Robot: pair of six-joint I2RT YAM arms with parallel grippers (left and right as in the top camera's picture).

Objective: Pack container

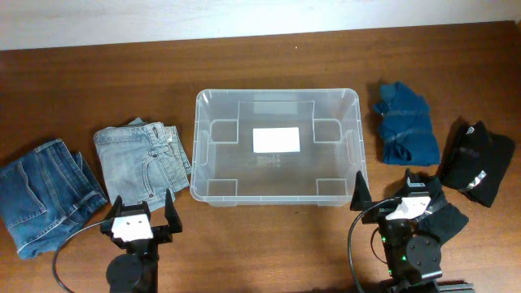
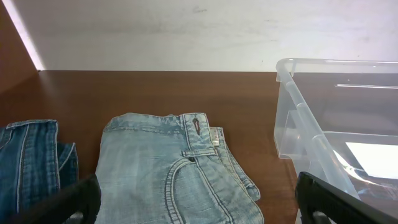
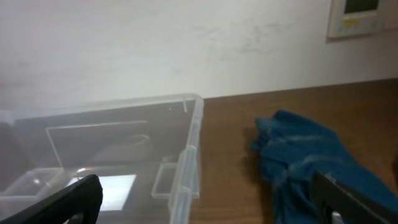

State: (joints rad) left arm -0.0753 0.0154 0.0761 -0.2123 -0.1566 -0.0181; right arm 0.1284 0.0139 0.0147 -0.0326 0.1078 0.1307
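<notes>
The container (image 1: 277, 91), a clear plastic bin with a white label (image 1: 277, 140) on its bottom, stands empty at the table's middle. My left gripper (image 1: 142, 203) is open near the front edge, just short of folded light blue jeans (image 1: 142, 155). In the left wrist view the left gripper (image 2: 199, 205) has those jeans (image 2: 168, 168) ahead and the bin wall (image 2: 305, 118) at right. My right gripper (image 1: 384, 189) is open at the bin's front right corner. The right wrist view has the right gripper (image 3: 208, 202) facing the bin rim (image 3: 193, 143) and a blue garment (image 3: 305, 155).
Folded dark blue jeans (image 1: 41, 195) lie at the far left. A crumpled blue garment (image 1: 404, 122) lies right of the bin, with a black garment (image 1: 476, 163) beyond it. A white wall runs along the table's back edge.
</notes>
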